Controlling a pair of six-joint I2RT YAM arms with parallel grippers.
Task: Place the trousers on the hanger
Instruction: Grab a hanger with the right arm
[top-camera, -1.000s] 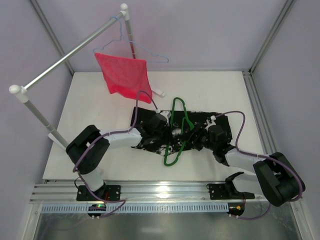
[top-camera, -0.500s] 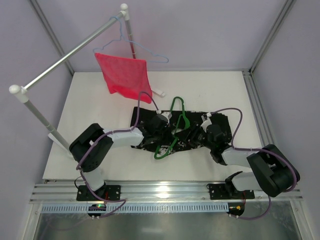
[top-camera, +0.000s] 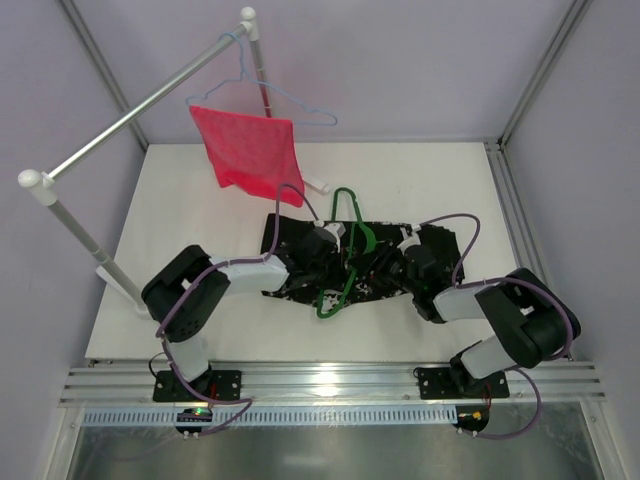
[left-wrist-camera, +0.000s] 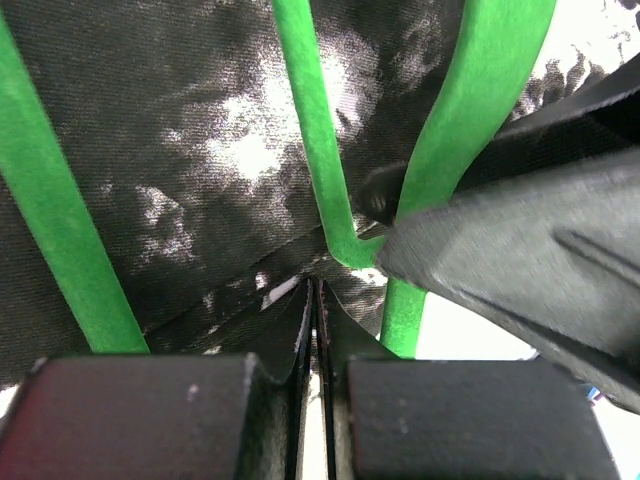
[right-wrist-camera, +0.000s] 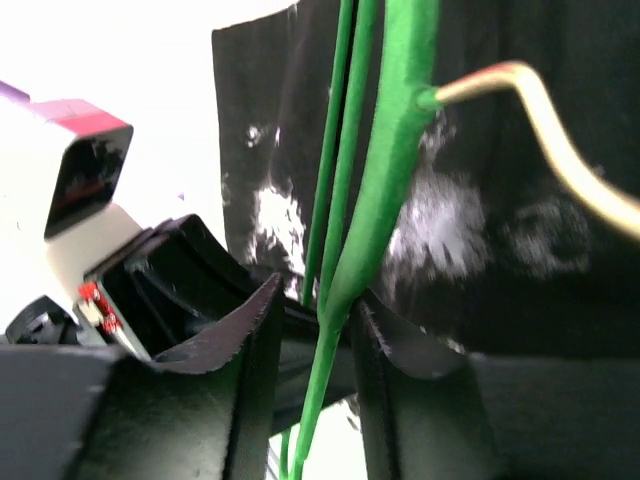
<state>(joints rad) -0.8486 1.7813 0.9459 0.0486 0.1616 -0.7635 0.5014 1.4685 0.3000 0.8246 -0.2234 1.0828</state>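
On the white tabletop (top-camera: 170, 230) the black white-splotched fabric trousers (left-wrist-camera: 200, 130) lie spread beneath the thin bright green clothes hanger (left-wrist-camera: 470, 90). Left gripper (left-wrist-camera: 312, 300) is closed, seemingly nipping a fabric fold; right gripper (right-wrist-camera: 312, 305) clamps a hanger bar. Best to hold the hanger steady while drawing the fold under its bar. Since a second ago the hanger has slid leftward and the right arm has tucked in closer

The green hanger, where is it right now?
Seen from the top, the hanger lies on the spotty trousers in the middle, with the left hand on its left and its thin bar passing through the right hand.
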